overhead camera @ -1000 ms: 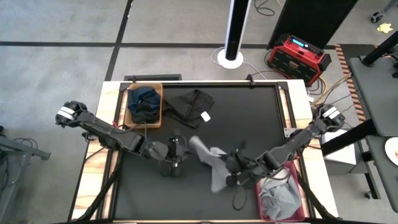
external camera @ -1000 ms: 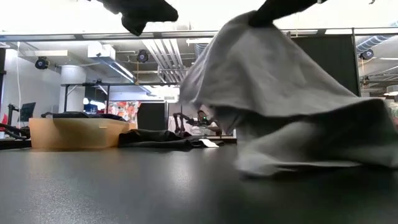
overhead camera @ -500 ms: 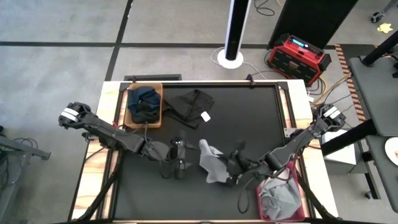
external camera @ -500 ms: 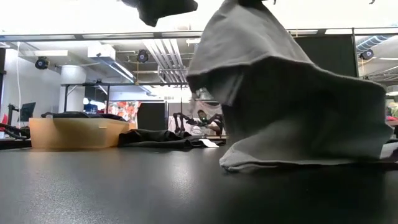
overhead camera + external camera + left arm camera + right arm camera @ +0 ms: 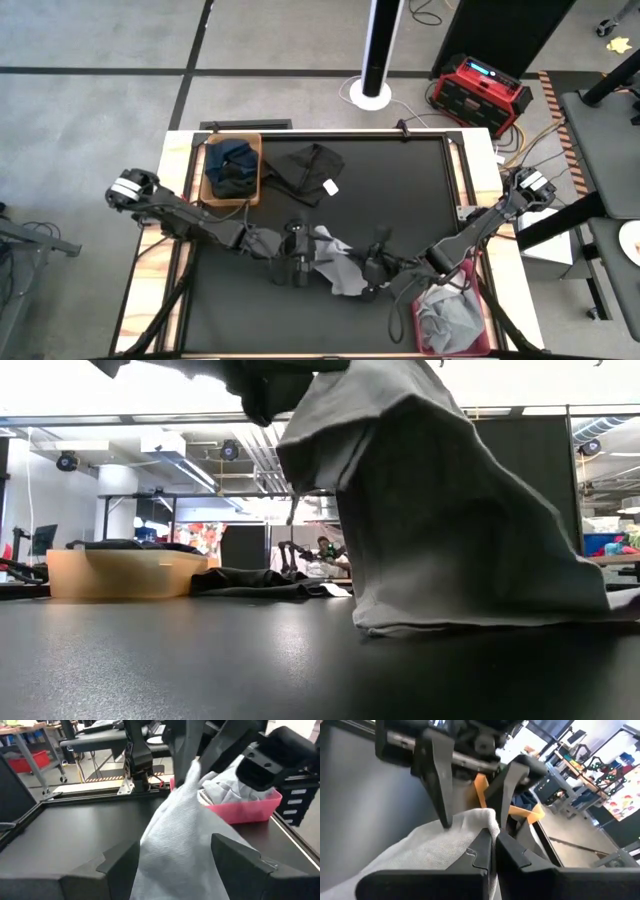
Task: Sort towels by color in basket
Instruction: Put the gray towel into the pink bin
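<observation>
1. Right hand [image 5: 372, 268] is clenched on the grey towel [image 5: 340, 268], pinching a top fold. The cloth hangs in a peak over the middle of the surface [image 5: 400, 190], its lower edge resting on it.
2. Left hand [image 5: 300, 258] is spread wide right beside the towel's upper edge. In the right wrist view its fingers [image 5: 440, 780] straddle the fold without pinching it. Risk: if it closes off-centre it catches only a thin edge and the cloth slips out.
3. Only one pinch holds the towel. If the right hand lets go before the left grips, the towel collapses in a heap on the surface, likely short of the pink basket [image 5: 425, 320].
4. The two hands are very close. Closing or moving in could knock fingers together.
5. Pink basket near the right arm already holds grey cloth [image 5: 450, 322]. The dragging hem may snag its rim or pull that cloth out.
6. Tan basket [image 5: 255, 165] at the far left holds navy cloth [image 5: 232, 160]. A black towel [image 5: 310, 170] lies loose beside it. A wide swing could drop grey in the wrong bin.
</observation>
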